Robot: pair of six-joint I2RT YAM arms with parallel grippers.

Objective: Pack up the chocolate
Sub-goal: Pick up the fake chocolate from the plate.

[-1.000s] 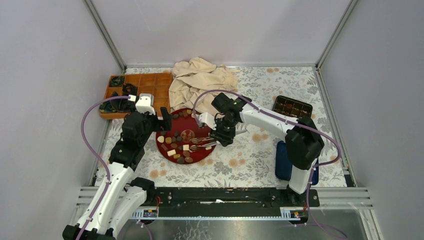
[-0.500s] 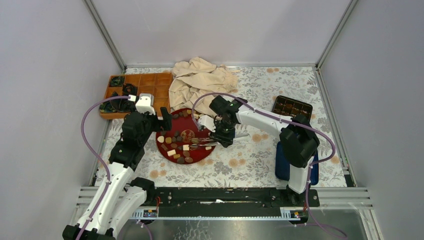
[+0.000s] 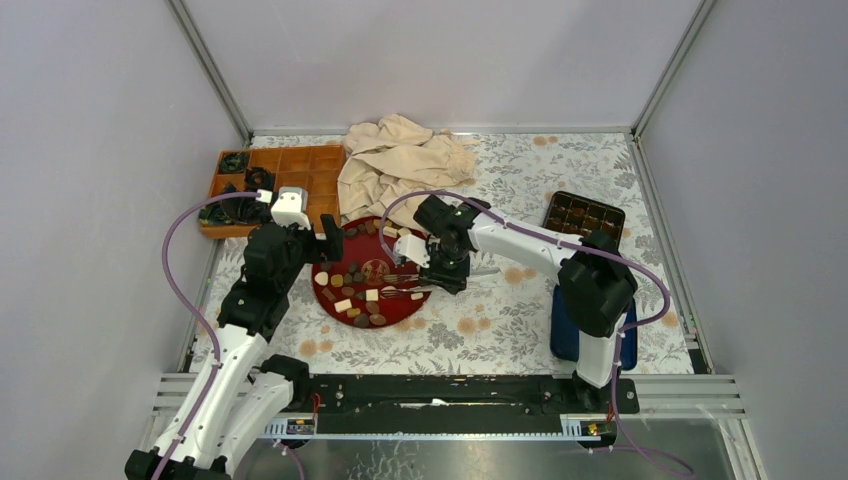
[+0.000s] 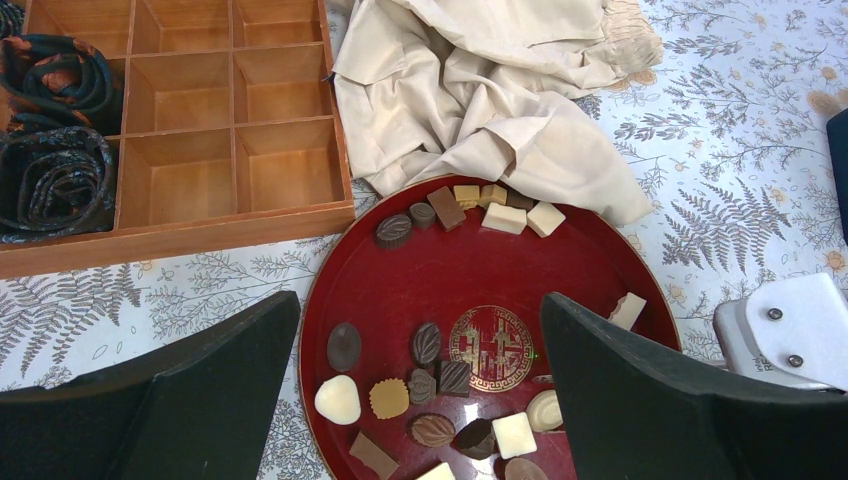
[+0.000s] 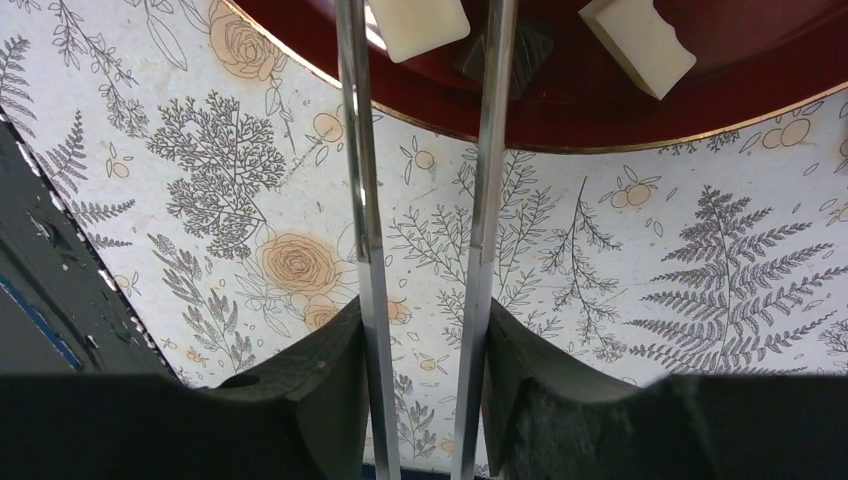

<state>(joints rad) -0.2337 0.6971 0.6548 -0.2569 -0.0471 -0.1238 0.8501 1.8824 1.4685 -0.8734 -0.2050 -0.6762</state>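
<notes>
Steel tongs (image 5: 365, 200) run lengthwise between the fingers of the right tool (image 5: 420, 335), which is closed partway and clamps their two blades. The blades cross the gold rim of the red plate (image 5: 700, 100) beside a cream-white square of the chocolate (image 5: 420, 20). The right arm reaches from its base at the near right, leftward and low over the bench (image 5: 650, 250), with its wrist bent down at the plate's right edge. The left tool (image 4: 420, 320) hangs with its jaws spread wide and nothing between them, above the plate's left half; its arm rises from the near left with the wrist tipped forward. That wrist view shows the chocolate in detail: dark, light brown and cream pieces in a row at the plate's far rim and a cluster at its near side. Beyond lie a beige cloth (image 4: 470, 90) overlapping the rim and a wooden compartment box (image 4: 200, 235) holding dark fabric rolls (image 4: 55, 175). Only the top view shows a dark compartment tray (image 3: 585, 213) at the far right, well apart from the plate.
</notes>
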